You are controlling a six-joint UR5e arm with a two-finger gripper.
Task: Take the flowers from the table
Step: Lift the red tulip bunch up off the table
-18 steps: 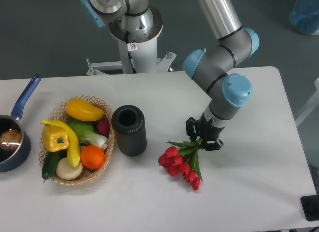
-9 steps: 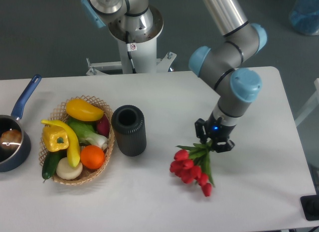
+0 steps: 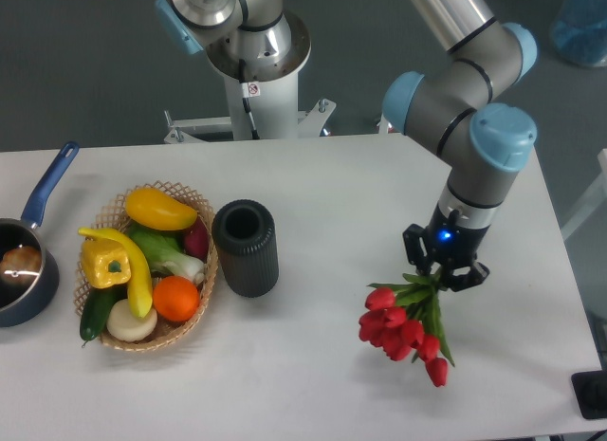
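One bunch, the flowers (image 3: 403, 329), hangs clenched by its stems in the gripper (image 3: 445, 274), seemingly lifted off the table (image 3: 322, 384); next, raise steadily.

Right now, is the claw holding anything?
Claw: closed on the flowers, gripping them at the stem end, with the red buds hanging out below.

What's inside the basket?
The basket holds yellow squash, a yellow pepper, an orange, a white onion, greens, a cucumber and something dark red. Its floor is covered.
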